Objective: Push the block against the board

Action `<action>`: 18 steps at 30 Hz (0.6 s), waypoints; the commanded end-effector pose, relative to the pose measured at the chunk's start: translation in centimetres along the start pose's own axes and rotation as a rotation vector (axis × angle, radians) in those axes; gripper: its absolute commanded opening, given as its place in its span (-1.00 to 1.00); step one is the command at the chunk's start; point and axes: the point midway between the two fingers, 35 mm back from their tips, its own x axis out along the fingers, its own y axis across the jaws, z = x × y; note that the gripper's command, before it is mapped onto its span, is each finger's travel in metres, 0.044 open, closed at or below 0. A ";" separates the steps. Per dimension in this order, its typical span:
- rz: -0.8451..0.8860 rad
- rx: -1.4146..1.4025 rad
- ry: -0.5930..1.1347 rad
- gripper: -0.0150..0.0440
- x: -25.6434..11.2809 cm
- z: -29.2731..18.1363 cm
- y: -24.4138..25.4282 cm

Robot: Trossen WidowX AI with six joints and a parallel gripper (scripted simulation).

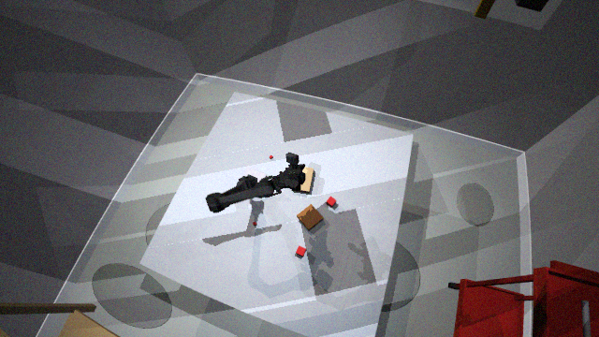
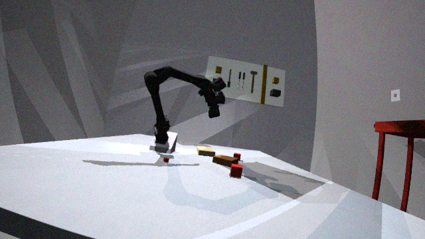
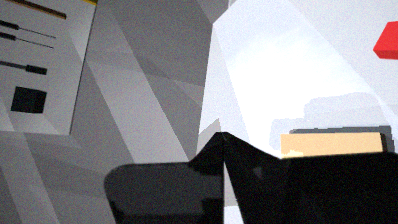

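Square block [image 1: 310,216] [image 2: 225,160] on counter [image 1: 365,159] [image 2: 116,199] [image 3: 280,65], at 6 o'clock from tan board [image 1: 308,180] [image 2: 206,151] [image 3: 332,144] in top view | apart, askew; turning probably needed for flush sides, even edges | pincer [image 1: 298,178] [image 2: 214,116] [image 3: 221,137] raised, closed on nothing, presumably for pushing without lifting

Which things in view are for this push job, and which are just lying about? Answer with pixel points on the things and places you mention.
For the job:
- brown square block [image 1: 310,216] [image 2: 226,160]
- tan board [image 1: 308,180] [image 2: 206,151] [image 3: 332,144]

Not for it:
- red cubes [image 1: 331,201] [image 2: 236,170] [image 3: 389,42]
- wall tool panel [image 1: 538,20] [image 2: 244,95] [image 3: 62,107]
- red furniture [image 1: 489,309] [image 2: 398,127]
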 end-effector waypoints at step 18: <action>-0.624 0.331 0.036 -0.49 2.2 9.9 -14.1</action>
